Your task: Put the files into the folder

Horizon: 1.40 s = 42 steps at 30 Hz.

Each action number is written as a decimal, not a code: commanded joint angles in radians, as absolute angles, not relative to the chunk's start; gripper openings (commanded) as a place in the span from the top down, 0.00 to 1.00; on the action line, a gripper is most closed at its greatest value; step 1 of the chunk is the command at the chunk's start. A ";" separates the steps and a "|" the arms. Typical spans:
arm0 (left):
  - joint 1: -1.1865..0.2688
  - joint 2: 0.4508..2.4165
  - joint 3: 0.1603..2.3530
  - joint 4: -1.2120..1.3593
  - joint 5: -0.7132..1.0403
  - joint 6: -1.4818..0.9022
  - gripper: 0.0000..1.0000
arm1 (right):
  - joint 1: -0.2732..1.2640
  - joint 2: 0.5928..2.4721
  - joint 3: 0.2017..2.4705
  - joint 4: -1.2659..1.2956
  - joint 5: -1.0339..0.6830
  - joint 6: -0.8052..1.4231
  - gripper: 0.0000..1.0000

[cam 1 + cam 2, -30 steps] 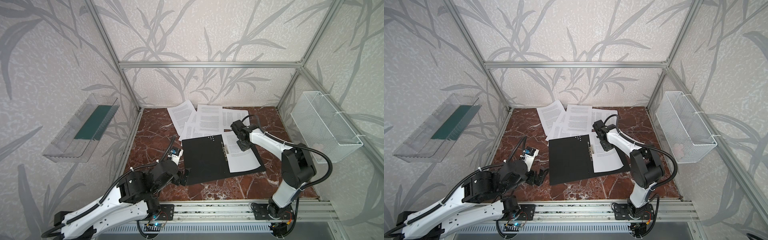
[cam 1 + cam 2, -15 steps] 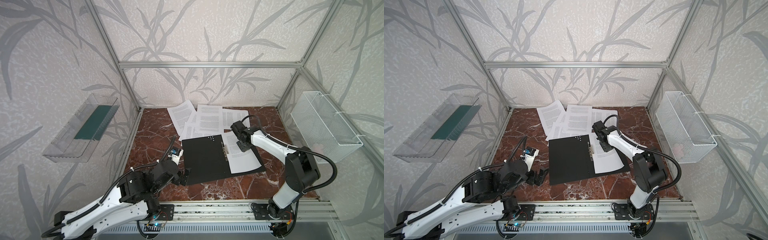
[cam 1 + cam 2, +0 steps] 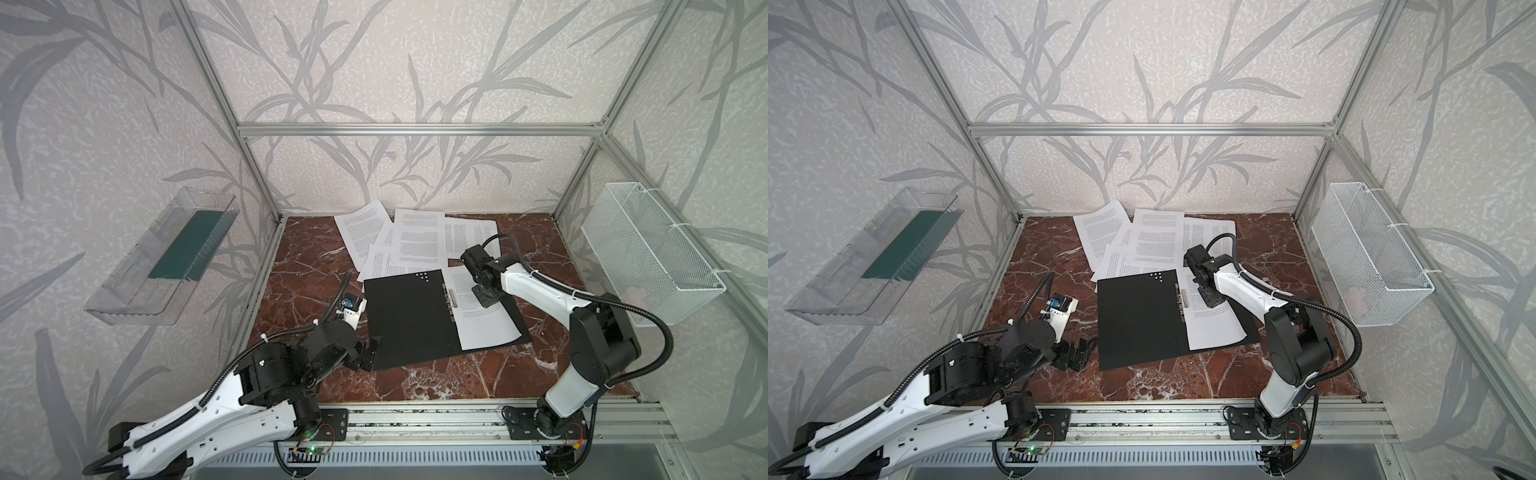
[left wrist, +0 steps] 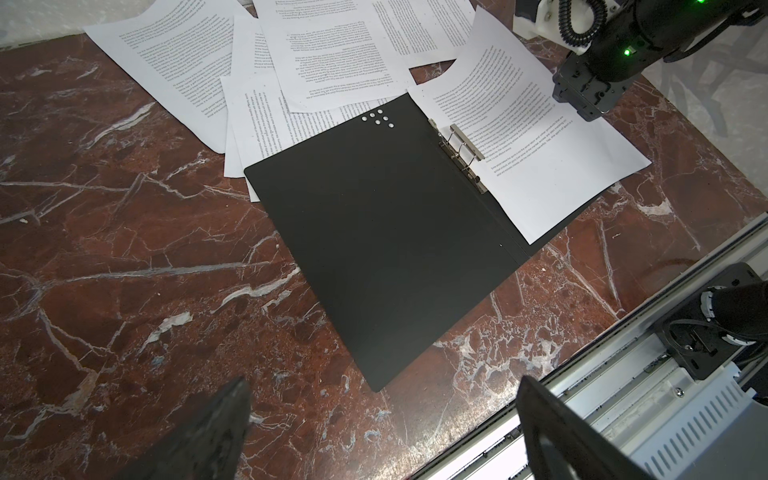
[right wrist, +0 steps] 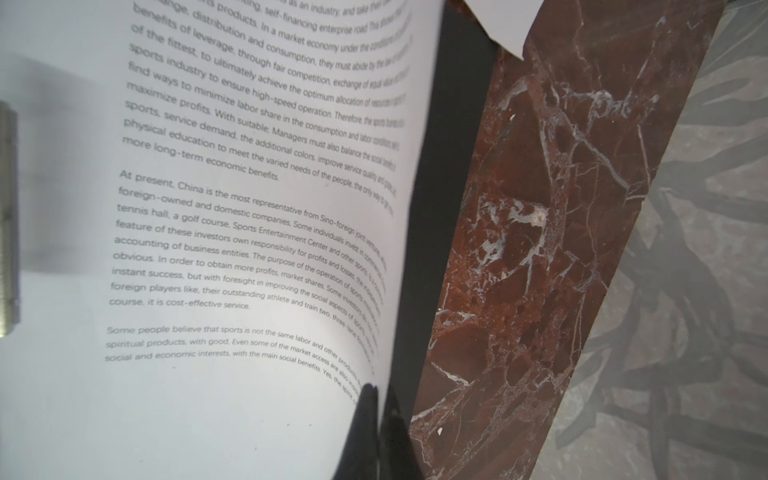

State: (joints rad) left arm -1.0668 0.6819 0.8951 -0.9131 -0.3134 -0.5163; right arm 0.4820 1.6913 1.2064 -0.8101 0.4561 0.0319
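While the left claw [image 3: 370,352] gapes by the folder [image 3: 409,316], the right claw [image 5: 376,415] pinches a sheet [image 5: 208,249]. More sheets [image 3: 415,241] lie beyond.

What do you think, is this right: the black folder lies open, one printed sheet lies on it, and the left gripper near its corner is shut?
Not quite. The left gripper is open: the left wrist view shows its fingers wide apart. The rest holds: the folder lies open, and one printed sheet lies on it.
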 commanded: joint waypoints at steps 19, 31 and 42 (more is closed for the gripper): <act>-1.066 0.683 0.901 -0.945 -0.339 -0.520 0.01 | 0.473 1.698 1.226 -0.825 0.475 0.061 0.59; -1.065 0.680 0.901 -0.945 -0.340 -0.520 0.01 | 0.451 1.664 1.263 -0.847 0.566 0.125 0.33; -1.065 0.667 0.896 -0.938 -0.331 -0.521 0.01 | 0.619 1.585 1.204 -0.725 0.219 0.199 0.33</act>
